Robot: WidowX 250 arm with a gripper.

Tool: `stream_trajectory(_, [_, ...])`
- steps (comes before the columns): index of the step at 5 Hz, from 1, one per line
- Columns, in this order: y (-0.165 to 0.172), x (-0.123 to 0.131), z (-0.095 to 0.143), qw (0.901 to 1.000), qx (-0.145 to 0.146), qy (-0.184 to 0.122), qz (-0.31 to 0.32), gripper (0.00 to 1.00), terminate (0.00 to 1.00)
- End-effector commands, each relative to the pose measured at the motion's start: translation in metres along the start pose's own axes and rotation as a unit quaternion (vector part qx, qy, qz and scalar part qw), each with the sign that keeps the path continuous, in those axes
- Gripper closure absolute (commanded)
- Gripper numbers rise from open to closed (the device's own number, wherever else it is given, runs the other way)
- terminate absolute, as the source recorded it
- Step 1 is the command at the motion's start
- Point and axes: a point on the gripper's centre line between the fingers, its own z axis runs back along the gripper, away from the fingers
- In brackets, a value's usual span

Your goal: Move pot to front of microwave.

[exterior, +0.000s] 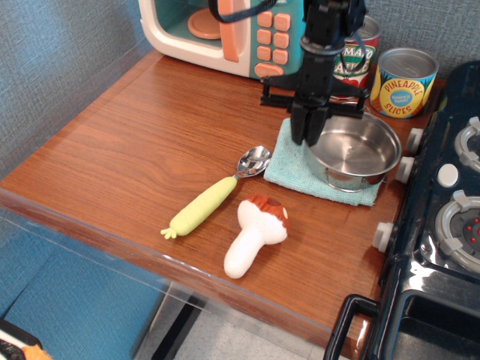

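Observation:
The shiny steel pot [358, 150] sits over a teal cloth [298, 166] at the right of the wooden counter, its left side raised a little. My black gripper [307, 133] comes down from above and is shut on the pot's left rim. The cream and teal microwave [225, 30] with salmon-pink buttons stands at the back, behind and left of the pot.
Two labelled tins [405, 81] stand behind the pot. A black toy stove [442, 217] fills the right edge. A spoon with a yellow-green handle [217, 196] and a toy mushroom [256, 234] lie in front of the cloth. The counter's front edge [112, 236] drops off.

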Motion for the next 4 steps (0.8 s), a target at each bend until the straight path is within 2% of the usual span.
stream_trajectory(1, [0.029,0.003,0.096,0.9920,-0.077,-0.092,0.038,1.00,0.00])
stream_trajectory(2, [0.062,-0.005,0.103,0.9928,-0.060,-0.086,0.059,1.00,0.00])
stream_trajectory(3, [0.106,-0.011,0.094,0.9939,-0.017,-0.063,0.089,1.00,0.00])
stream_trajectory(4, [0.149,-0.010,0.080,0.9918,0.014,-0.045,0.119,1.00,0.00])
